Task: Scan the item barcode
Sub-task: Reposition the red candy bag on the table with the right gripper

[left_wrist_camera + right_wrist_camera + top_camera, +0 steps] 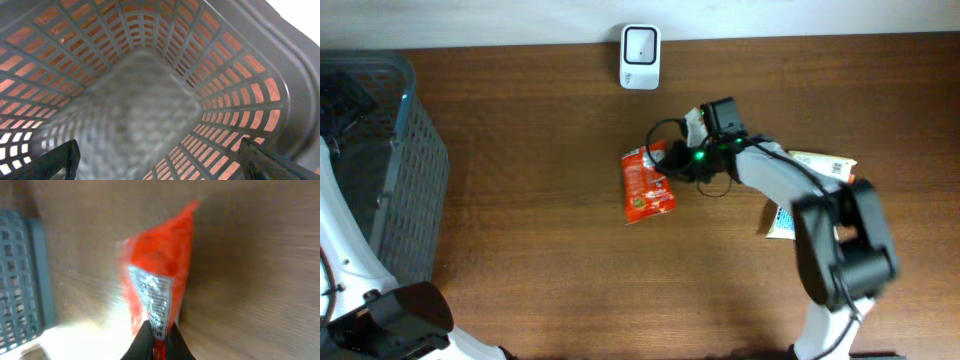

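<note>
While right claw (159,339) pinches one red packet (646,186), perhaps two pale packets (822,162) nearby.

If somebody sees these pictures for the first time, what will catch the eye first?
The bright red packet near the middle of the brown table stands out most, with the right claw shut on its edge. Next comes the white scanner at the table's far edge, beyond the packet. On the left, the left claw hangs open inside the grey basket.
</note>
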`<state>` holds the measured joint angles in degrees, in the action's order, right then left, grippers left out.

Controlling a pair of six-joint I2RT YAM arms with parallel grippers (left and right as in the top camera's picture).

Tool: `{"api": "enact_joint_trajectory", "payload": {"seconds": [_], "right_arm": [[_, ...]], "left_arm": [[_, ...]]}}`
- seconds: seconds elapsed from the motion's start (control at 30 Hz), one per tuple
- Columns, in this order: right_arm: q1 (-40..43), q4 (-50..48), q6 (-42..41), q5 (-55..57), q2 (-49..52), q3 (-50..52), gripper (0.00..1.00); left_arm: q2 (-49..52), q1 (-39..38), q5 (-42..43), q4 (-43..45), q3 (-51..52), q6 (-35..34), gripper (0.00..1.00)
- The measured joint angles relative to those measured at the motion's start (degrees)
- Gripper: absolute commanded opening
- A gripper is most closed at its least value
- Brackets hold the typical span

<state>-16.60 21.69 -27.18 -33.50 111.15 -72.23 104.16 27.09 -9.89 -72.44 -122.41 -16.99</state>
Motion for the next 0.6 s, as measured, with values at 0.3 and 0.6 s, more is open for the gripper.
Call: {"api": "enact_joint_trajectory", "payload": {"seconds": [0.3,0.6], "right_arm": [[-7.6,15.7,7.8,18.1,-8.4,-2.9,0.04],[-9.6,15.8,10.0,20.0,-2.6,-3.0,0.39]], "left_arm": [[0.0,0.0,0.0,0.0,0.0,0.0,0.99],[0.0,0.0,0.0,0.0,0.0,0.0,0.99]]}}
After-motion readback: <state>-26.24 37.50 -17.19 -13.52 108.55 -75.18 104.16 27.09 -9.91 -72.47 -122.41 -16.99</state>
